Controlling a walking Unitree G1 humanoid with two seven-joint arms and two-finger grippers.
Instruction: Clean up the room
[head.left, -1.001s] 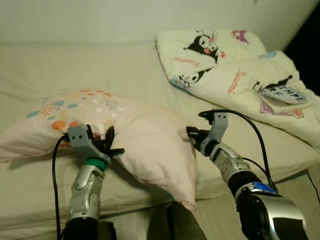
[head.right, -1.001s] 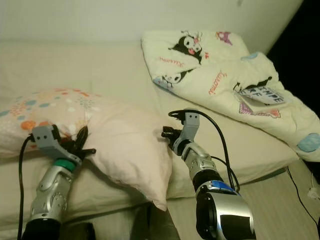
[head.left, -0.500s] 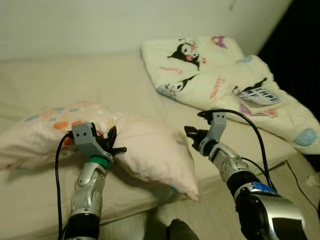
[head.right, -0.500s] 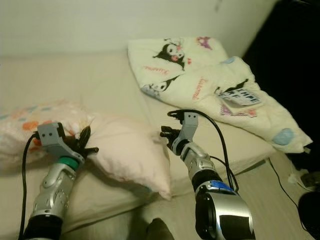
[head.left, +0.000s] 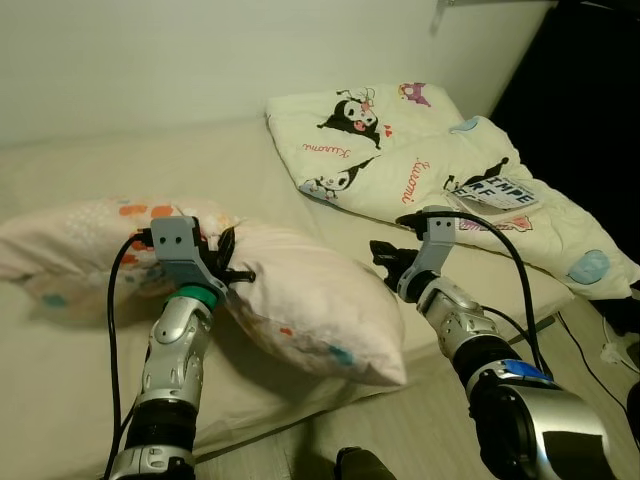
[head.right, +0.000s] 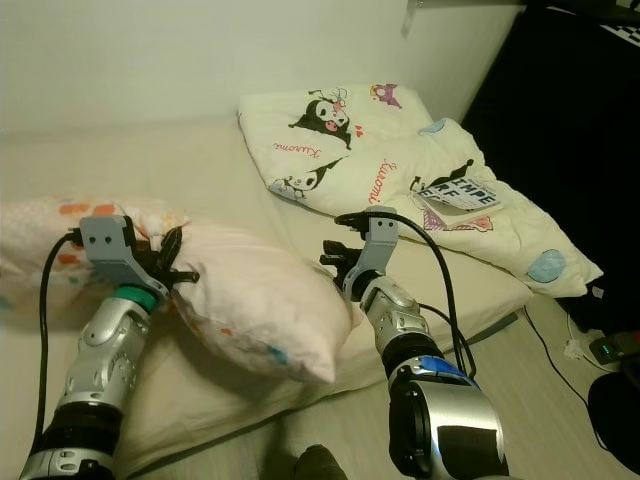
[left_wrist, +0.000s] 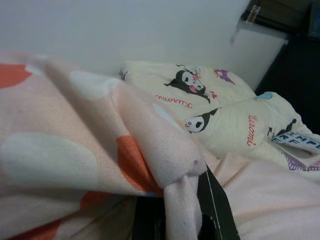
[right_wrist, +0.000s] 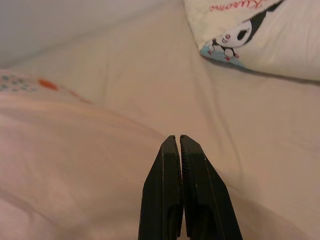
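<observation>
A pale pink pillow (head.left: 300, 310) with coloured dots hangs from my left gripper above the bed, its near corner over the mattress edge. My left gripper (head.left: 228, 270) is shut on a fold of the pillow's cloth (left_wrist: 175, 215). That fold is pinched between the black fingers (left_wrist: 212, 200). The pillow's dotted part (head.left: 70, 245) stretches away to the left. My right gripper (head.left: 384, 257) hovers just right of the pillow above the sheet. Its fingertips (right_wrist: 172, 145) are pressed together with nothing between them.
A cream cartoon-print blanket (head.left: 420, 165) lies crumpled across the bed's far right, with a printed booklet (head.left: 497, 192) on it. The beige mattress (head.left: 120, 170) runs back to the white wall. Wooden floor (head.left: 590, 350) and a dark opening are at the right.
The whole view has swung right and pulled back, so the camera moved. My left gripper keeps its hold on the pillow, which has been lifted off the bed. The right gripper stays shut.
</observation>
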